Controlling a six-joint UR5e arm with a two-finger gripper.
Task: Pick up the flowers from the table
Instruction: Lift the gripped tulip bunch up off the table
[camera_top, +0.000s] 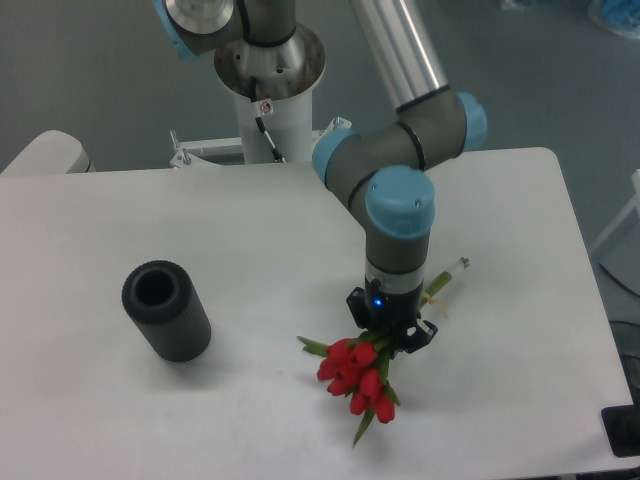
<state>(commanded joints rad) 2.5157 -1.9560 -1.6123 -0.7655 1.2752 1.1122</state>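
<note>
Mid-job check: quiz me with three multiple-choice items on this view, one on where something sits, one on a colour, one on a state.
1. Where is the black ribbed cylinder relative to the flowers?
A. image-left of them, apart
B. on top of them
C. image-right of them

2. What colour are the flower heads?
A. yellow
B. red
C. white

3. How does the cylinder stand on the table?
A. crushed flat
B. hanging off the edge
C. upright, open end showing

Answers:
1. A: bare tabletop separates it from the bunch.
2. B: the blooms below the pincer are red, with green leaves.
3. C: its dark opening faces up towards the camera and its body stands upright.
</note>
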